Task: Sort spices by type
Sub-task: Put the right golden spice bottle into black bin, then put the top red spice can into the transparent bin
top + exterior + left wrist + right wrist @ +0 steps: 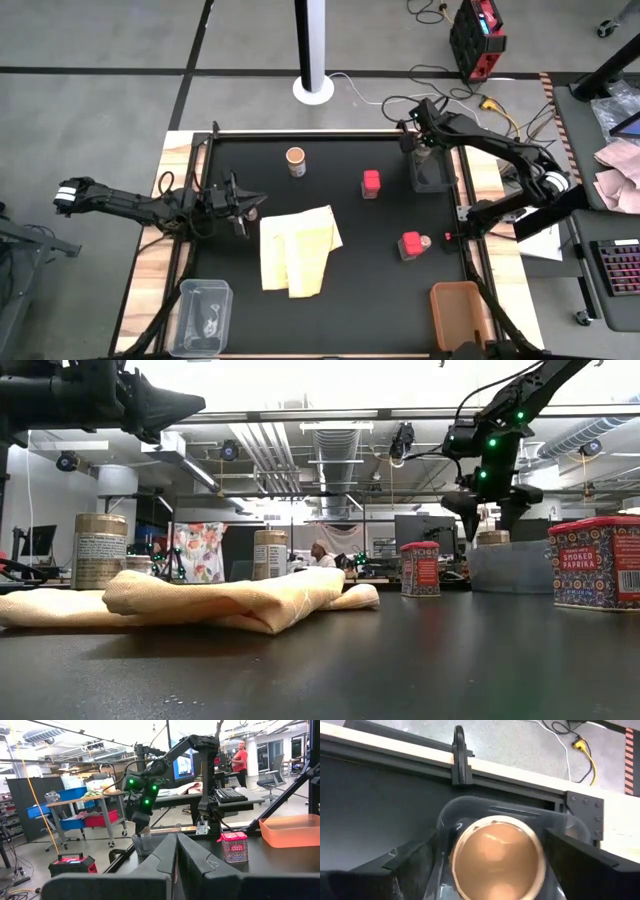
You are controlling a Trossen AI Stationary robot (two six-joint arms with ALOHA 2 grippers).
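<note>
— What's nearest on the black tabletop (330, 320)?

— A folded yellow cloth (298, 250), with the left pincer (250, 208) parked just beside it, fingers pressed shut on nothing. Nearby on the right, a red smoked-paprika tin (411, 245) stands right beside another jar; a second red tin (371, 183) and a tan-lidded jar (295, 160) wait farther back, well apart.

— And the action?

— At the far right corner. The right pincer (495, 865) hovers over a clear bin (430, 175), fingers spread wide either side of a tan-topped jar (497, 857) that sits inside it, apparently let go.

— How should the release be finished?

— Likely by lifting straight up, fingers kept apart, so neither one catches the lid or the bin's wall and tips the jar. Then one of the other tan-lidded jars looks like the natural next pick, red tins kept separate.
</note>
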